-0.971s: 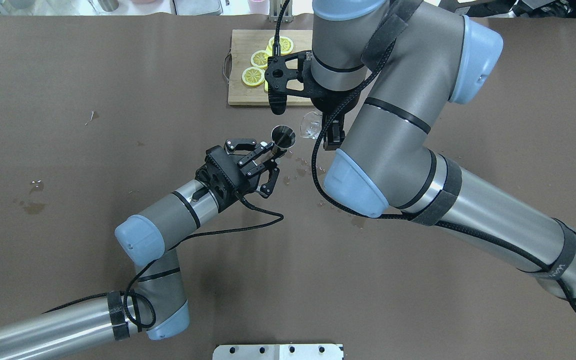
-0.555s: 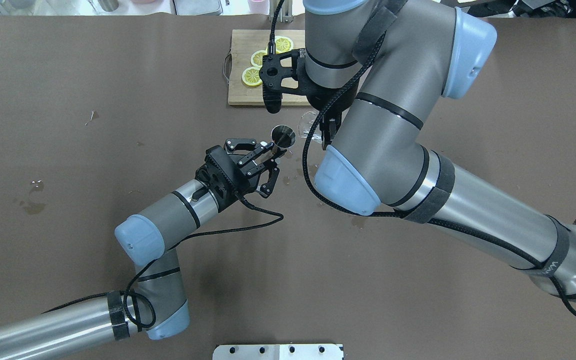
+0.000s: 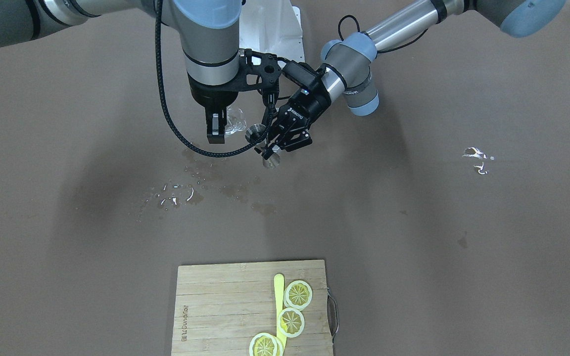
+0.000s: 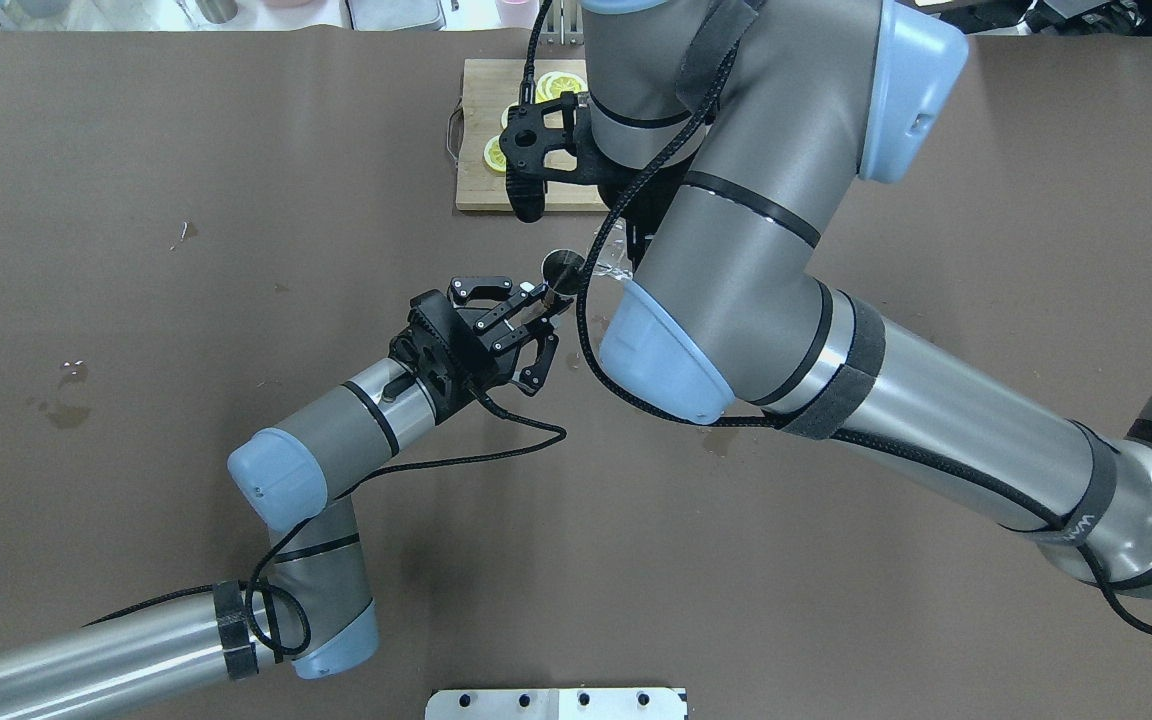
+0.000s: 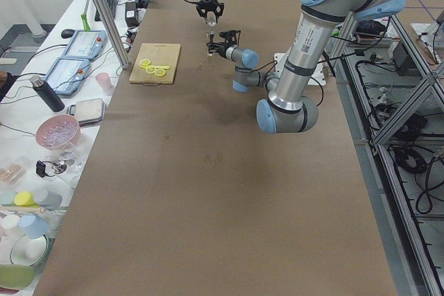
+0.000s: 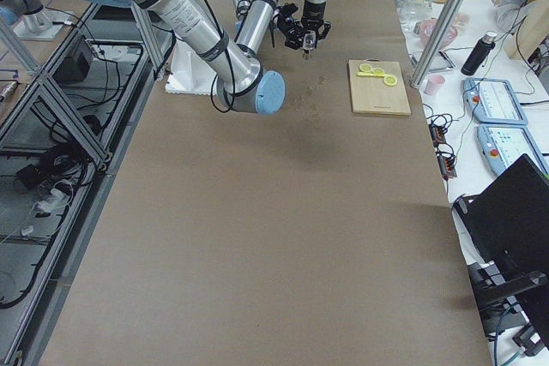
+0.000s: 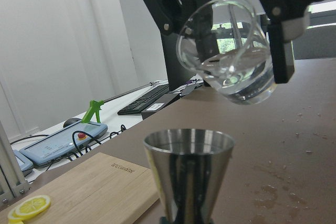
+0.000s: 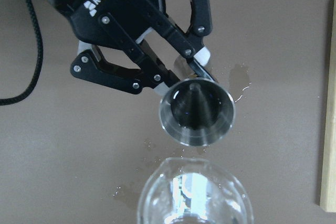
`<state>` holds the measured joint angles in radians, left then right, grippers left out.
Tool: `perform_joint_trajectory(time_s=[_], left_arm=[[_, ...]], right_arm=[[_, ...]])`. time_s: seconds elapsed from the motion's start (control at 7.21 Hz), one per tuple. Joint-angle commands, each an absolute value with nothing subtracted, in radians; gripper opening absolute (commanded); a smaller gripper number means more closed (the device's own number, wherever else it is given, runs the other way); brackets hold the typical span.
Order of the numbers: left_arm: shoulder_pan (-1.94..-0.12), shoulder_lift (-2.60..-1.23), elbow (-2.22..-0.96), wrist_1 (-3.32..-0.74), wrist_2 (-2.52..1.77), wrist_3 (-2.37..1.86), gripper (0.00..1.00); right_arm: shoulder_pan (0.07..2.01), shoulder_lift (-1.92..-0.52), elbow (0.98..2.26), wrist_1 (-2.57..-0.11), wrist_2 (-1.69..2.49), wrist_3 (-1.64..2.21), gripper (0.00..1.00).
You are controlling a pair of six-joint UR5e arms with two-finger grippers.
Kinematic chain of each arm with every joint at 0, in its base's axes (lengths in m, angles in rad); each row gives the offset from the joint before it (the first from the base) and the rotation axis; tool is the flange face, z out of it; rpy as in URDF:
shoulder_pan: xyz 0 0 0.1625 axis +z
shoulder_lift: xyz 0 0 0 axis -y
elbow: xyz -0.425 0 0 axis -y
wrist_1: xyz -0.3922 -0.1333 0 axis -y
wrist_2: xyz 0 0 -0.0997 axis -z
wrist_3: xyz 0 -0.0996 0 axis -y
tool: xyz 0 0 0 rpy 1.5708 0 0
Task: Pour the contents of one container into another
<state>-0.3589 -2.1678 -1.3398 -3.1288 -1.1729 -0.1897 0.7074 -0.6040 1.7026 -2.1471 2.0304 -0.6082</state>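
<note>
**Pouring stage.** Left tool (image 8: 182,71) pinches the waist of a steel jigger (image 7: 189,153), which stands mouth up. Right tool (image 7: 226,27) is clamped on a glass (image 7: 231,61), tilted just above the jigger and clear of its rim, with clear liquid pooled in its lower side. Droplets (image 3: 176,190) wet the bench (image 4: 136,300) near the jigger. A board (image 3: 225,301) with lemon slices (image 3: 298,294) lies well apart from the jigger.

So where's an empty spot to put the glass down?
Free: the wide strip between the spills and the board, and the table either side of the board. Crowded: the middle, where the left gripper holds the jigger close to the glass in the right gripper.
</note>
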Motion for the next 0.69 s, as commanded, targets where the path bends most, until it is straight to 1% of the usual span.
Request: perform_joint_trajectory(time_s=[0.0, 0.42, 0.55], left_arm=[[-0.359, -2.168, -1.339, -3.131, -1.173, -0.190, 0.00], [-0.360, -2.168, -1.341, -3.132, -1.173, -0.190, 0.00], [-0.360, -2.168, -1.339, -3.132, -1.173, -0.190, 0.00]], right_arm=[[0.706, -0.585, 1.697, -2.177, 2.022, -0.606, 0.00], [0.693, -0.569, 1.692, -2.239, 1.977, -0.606, 0.00], [0.687, -0.555, 1.668, -2.243, 1.970, -0.606, 0.00]])
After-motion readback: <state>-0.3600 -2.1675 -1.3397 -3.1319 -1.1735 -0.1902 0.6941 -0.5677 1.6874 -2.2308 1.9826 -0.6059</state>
